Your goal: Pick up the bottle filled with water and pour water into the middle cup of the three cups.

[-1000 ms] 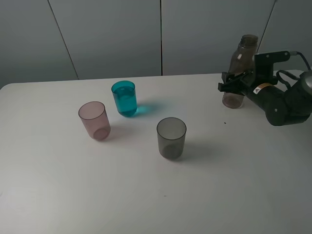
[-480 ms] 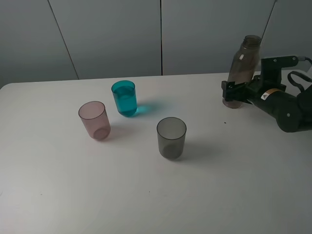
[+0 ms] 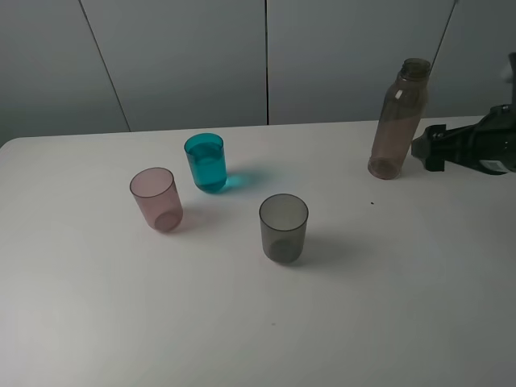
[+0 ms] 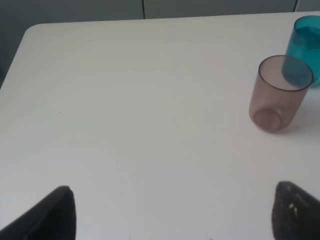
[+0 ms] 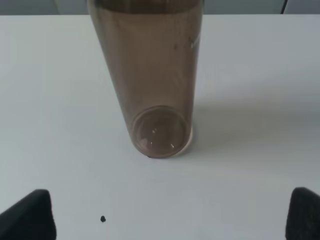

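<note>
The smoky brown bottle (image 3: 397,121) stands upright and uncapped on the white table (image 3: 242,322) at the far right; it also shows in the right wrist view (image 5: 150,75). My right gripper (image 3: 429,151) is open and empty just right of the bottle's base, apart from it; its dark fingertips (image 5: 25,215) sit wide at both sides. The teal-blue middle cup (image 3: 206,163) holds some liquid. The pale pink cup (image 3: 156,199) is at its front left, the smoky grey cup (image 3: 283,227) at its front right. My left gripper (image 4: 172,212) is open and empty, facing the pink cup (image 4: 278,95) and the teal cup (image 4: 305,42).
A small dark speck (image 3: 372,202) lies on the table in front of the bottle. Grey wall panels (image 3: 266,56) stand behind the table's back edge. The table's left corner (image 4: 30,30) shows in the left wrist view.
My right gripper has let go of the bottle and drawn back to the right. The bottle now stands free on the table. The cups have not moved.
</note>
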### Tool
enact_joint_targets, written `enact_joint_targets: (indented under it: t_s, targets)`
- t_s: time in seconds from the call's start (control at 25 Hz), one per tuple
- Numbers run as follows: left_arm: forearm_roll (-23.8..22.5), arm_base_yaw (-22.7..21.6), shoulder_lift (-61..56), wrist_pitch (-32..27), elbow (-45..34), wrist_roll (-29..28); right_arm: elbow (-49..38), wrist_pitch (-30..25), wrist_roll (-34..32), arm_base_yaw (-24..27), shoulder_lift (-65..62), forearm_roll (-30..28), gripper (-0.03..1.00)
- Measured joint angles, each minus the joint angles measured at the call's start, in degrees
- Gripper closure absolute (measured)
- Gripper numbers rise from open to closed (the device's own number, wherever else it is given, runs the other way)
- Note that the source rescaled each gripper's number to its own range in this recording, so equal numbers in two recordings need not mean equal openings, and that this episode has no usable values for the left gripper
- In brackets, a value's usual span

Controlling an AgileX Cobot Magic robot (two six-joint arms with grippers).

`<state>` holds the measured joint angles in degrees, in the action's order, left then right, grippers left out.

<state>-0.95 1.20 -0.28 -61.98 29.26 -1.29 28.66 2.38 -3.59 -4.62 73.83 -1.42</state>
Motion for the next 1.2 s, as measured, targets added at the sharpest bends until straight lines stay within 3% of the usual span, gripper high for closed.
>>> enact_joint_targets:
  t_s: [0.28, 0.44, 0.64, 0.76, 0.92, 1.2]
  targets:
    - [0.0, 0.0, 0.0, 0.0, 0.0, 0.0, 10.6, -33.4, 1.6, 0.0, -26.2, 1.4, -0.03]
    - [0.0, 0.0, 0.0, 0.0, 0.0, 0.0, 11.5, -47.9, 3.3, 0.0, -38.4, 4.5, -0.03]
    - [0.0, 0.0, 0.0, 0.0, 0.0, 0.0, 11.5, -62.2, 4.3, 0.0, -54.4, 5.0, -0.03]
    - [0.0, 0.0, 0.0, 0.0, 0.0, 0.1, 10.2, -66.8, 4.4, 0.0, -62.9, 4.8, -0.03]
    - [0.0, 0.0, 0.0, 0.0, 0.0, 0.2, 7.2, -68.0, 4.5, 0.0, -72.7, 4.3, -0.03]
    - [0.0, 0.0, 0.0, 0.0, 0.0, 0.3, 5.6, -70.2, 4.5, 0.0, -73.7, 4.1, -0.03]
